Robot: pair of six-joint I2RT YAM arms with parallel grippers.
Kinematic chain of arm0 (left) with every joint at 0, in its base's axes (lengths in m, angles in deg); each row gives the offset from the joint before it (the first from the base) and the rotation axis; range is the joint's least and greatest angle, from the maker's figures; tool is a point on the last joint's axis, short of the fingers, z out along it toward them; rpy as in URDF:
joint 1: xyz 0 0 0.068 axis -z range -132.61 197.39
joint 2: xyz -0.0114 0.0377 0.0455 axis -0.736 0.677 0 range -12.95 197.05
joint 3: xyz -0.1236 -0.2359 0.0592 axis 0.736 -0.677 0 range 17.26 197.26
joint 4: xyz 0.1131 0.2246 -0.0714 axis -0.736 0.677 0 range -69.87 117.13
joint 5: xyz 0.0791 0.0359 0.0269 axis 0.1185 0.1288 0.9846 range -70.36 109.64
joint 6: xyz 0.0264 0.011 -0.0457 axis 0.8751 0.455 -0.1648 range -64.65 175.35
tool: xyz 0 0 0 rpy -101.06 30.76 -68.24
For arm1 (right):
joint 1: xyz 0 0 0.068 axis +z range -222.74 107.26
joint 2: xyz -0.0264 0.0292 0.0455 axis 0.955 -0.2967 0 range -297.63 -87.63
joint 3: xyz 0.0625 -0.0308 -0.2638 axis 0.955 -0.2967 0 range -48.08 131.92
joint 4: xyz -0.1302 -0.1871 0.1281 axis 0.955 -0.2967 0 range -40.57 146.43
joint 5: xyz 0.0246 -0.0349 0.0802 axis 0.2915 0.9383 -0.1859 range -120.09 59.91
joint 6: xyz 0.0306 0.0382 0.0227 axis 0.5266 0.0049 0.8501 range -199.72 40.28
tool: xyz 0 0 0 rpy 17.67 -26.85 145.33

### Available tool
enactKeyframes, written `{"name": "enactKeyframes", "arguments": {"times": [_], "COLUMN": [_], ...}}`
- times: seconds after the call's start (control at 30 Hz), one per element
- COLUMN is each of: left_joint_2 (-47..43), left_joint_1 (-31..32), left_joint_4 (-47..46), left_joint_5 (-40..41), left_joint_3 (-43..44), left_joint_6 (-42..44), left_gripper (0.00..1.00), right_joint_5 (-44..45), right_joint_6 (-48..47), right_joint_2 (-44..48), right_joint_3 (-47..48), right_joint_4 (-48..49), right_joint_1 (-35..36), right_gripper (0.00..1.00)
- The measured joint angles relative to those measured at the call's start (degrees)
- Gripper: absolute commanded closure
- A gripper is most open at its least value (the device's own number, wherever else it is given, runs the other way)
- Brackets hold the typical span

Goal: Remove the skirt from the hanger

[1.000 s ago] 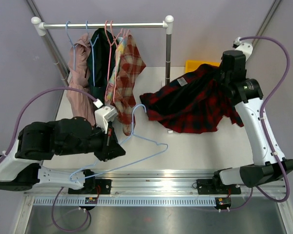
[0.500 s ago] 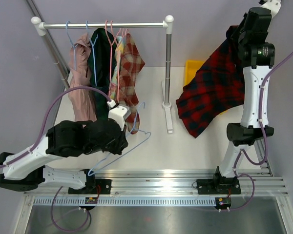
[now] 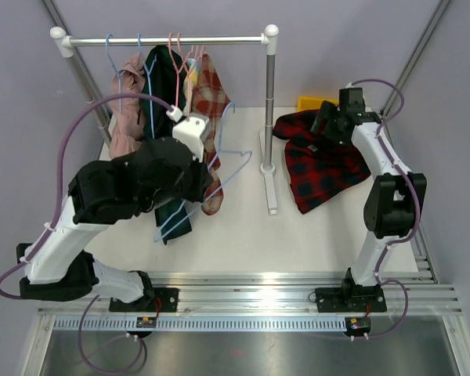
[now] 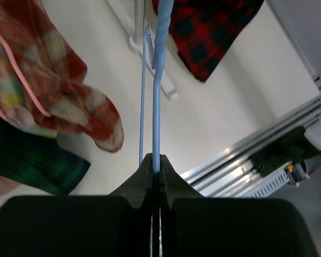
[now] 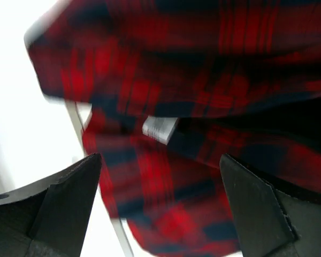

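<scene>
The red-and-black plaid skirt point(image 3: 317, 168) lies crumpled on the table at the right, free of the hanger. My right gripper point(image 3: 327, 129) hovers over its far edge, open, with the skirt point(image 5: 192, 96) and its white label below the spread fingers point(image 5: 69, 198) and nothing between them. The bare light-blue wire hanger point(image 3: 215, 172) hangs in the air by the rack, and my left gripper point(image 4: 156, 160) is shut on its wire point(image 4: 156, 80). In the top view the left arm's bulk hides that gripper's fingers.
A white clothes rack point(image 3: 164, 39) at the back holds several garments on hangers, among them a plaid one point(image 3: 207, 102). Its right post point(image 3: 269, 102) and foot point(image 3: 270, 192) stand between hanger and skirt. A yellow bin point(image 3: 312, 102) sits behind the skirt.
The right arm swung up with the skirt, came down and opened, leaving the skirt on the table. The left arm lifted the empty hanger up and back toward the rack.
</scene>
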Motion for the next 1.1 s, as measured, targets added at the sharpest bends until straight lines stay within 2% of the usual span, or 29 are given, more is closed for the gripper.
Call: {"name": "enactKeyframes", "arguments": {"times": [0.13, 0.3, 0.43, 0.67, 0.8, 0.83, 0.87, 0.93, 0.97, 1.07, 1.1], "left_joint_2": [6.4, 12.3, 18.8, 32.4, 33.9, 33.4, 32.4, 30.0, 28.9, 24.8, 23.5], "left_joint_1": [-2.9, -10.3, -17.3, -24.3, -25.0, -25.0, -25.0, -24.9, -24.8, -24.9, -24.9], "left_joint_4": [-2.3, -11.7, -20.7, -30.7, -32.7, -33.4, -34.1, -33.7, -33.4, -32.5, -32.3], "left_joint_5": [3.6, 5.9, 4.4, 0.0, -2.4, -2.6, -3.1, -3.5, -3.5, -2.9, -2.4], "left_joint_3": [11.4, 13.0, 13.4, 19.3, 17.8, 16.8, 15.0, 12.4, 11.8, 11.5, 11.5], "left_joint_6": [4.6, 10.1, 12.7, 14.5, 14.0, 13.9, 13.7, 13.6, 13.6, 14.4, 15.0], "left_gripper": [1.0, 1.0, 1.0, 1.0, 1.0, 0.96, 0.84, 0.68, 0.51, 0.32, 0.31], "right_joint_5": [-1.6, -2.8, -4.1, -4.6, -4.6, -4.6, -4.6, -4.8, -5.0, -6.0, -6.2], "right_joint_6": [1.4, 3.0, 3.8, 4.1, 3.7, 3.7, 3.7, 3.7, 3.7, 3.8, 3.9], "right_joint_2": [11.2, 32.6, 44.2, 50.3, 50.2, 50.2, 50.2, 50.2, 50.2, 50.0, 50.0], "right_joint_3": [-11.5, -18.1, -21.3, -27.0, -29.2, -29.7, -30.0, -30.3, -30.4, -30.8, -30.9], "right_joint_4": [1.0, 4.2, 5.4, 2.7, 0.9, 0.9, 0.8, 1.0, 1.0, 1.5, 1.6], "right_joint_1": [2.0, 5.3, 7.8, 7.9, 7.9, 7.9, 7.9, 7.9, 7.9, 7.9, 7.9], "right_gripper": [0.01, 0.0, 0.01, 0.0, 0.01, 0.01, 0.01, 0.01, 0.01, 0.01, 0.01]}}
